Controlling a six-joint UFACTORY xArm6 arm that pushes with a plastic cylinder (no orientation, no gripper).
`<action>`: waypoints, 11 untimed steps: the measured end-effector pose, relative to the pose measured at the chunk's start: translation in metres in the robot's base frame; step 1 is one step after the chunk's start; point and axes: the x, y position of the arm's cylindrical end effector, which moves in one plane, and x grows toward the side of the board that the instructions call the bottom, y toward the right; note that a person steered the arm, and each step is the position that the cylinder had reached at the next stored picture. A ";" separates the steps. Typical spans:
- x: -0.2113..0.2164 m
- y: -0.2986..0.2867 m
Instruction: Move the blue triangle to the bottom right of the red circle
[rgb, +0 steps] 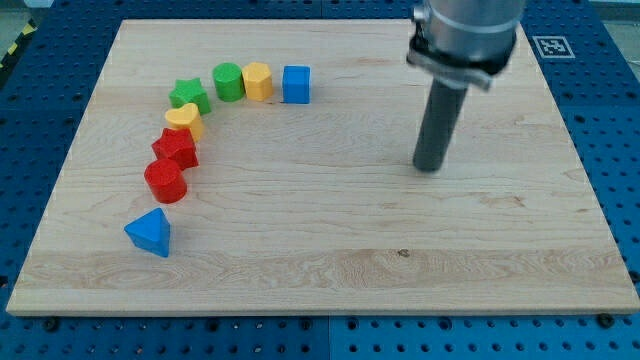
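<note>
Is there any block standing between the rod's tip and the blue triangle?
No. My tip is far to the view's right; bare board lies between it and the blue triangle. The red circle sits just above the triangle, off that line.

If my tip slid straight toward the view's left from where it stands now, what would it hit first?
Probably the red star-shaped block, in the arc of blocks. The board between it and my tip looks free; depth is unclear, so it might meet the red circle instead.
</note>
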 end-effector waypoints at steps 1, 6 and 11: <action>0.063 -0.026; 0.127 -0.267; 0.077 -0.252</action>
